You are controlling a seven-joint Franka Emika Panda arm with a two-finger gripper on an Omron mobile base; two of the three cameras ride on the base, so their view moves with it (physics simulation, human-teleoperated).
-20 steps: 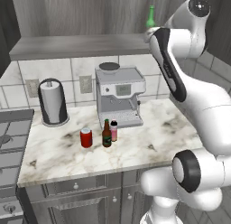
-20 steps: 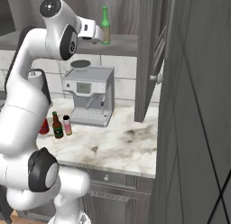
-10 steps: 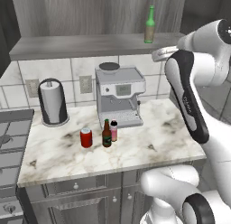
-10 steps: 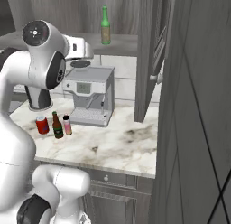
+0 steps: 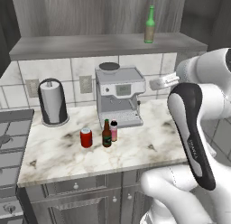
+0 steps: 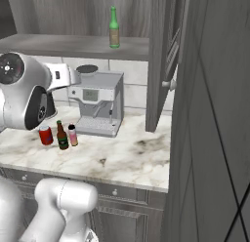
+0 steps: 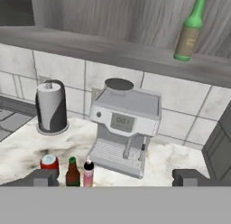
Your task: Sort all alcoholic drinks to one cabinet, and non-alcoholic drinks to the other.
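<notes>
A grey wood-grain wall cabinet [image 6: 73,45] stood open above the marble counter [image 5: 135,148], its dark door [image 6: 163,65] swung out at three o'clock. The silver espresso machine [image 5: 119,95] and a dark paper-towel holder [image 5: 53,102] lined the tiled wall. The green long-necked beer bottle [image 5: 150,25] stood upright on the shelf. At seven o'clock of the machine clustered the red soda can [image 5: 86,137], brown beer bottle [image 5: 106,134] and pink black-capped bottle [image 5: 113,130]. The gripper [image 7: 115,177] hung spread wide, holding nothing.

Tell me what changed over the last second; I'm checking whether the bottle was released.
The claw, open and empty, drew back and down from the green bottle, which stands alone on the cabinet shelf. Soda can, brown bottle and pink bottle stayed put.
</notes>
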